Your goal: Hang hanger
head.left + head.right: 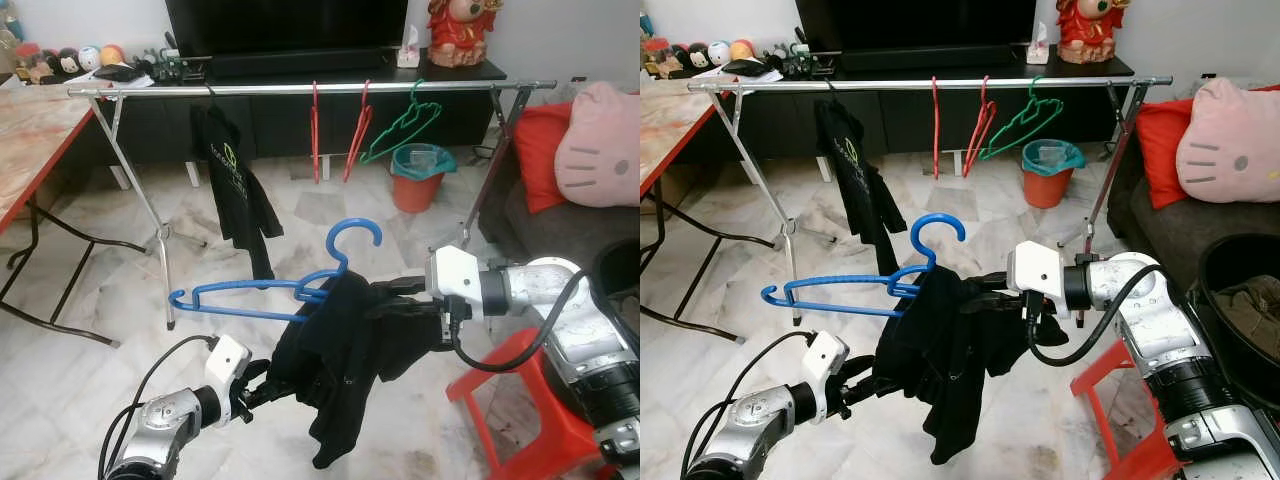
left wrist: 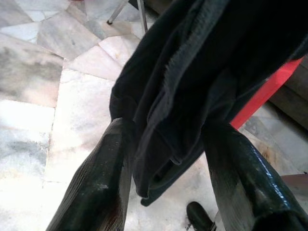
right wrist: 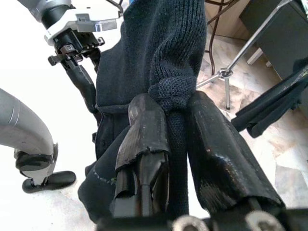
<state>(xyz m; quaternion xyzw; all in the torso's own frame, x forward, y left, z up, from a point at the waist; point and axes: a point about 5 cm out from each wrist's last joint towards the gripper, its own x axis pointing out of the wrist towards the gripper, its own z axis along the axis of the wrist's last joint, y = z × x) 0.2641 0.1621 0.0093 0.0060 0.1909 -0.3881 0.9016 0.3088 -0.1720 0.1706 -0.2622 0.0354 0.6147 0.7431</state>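
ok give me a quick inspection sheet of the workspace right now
surface: white marble floor.
job's things: blue plastic hanger partly inside a black knit garment; silver metal clothes rail beyond.
clutter: on the rail, a black t-shirt, red hangers and a green hanger; an orange bin; a red plastic stool.
grippers: left tool open around the garment's lower edge; right tool shut on bunched knit.
cables: black cables along both arms.
surroundings: TV cabinet, sofa with pink cushion.
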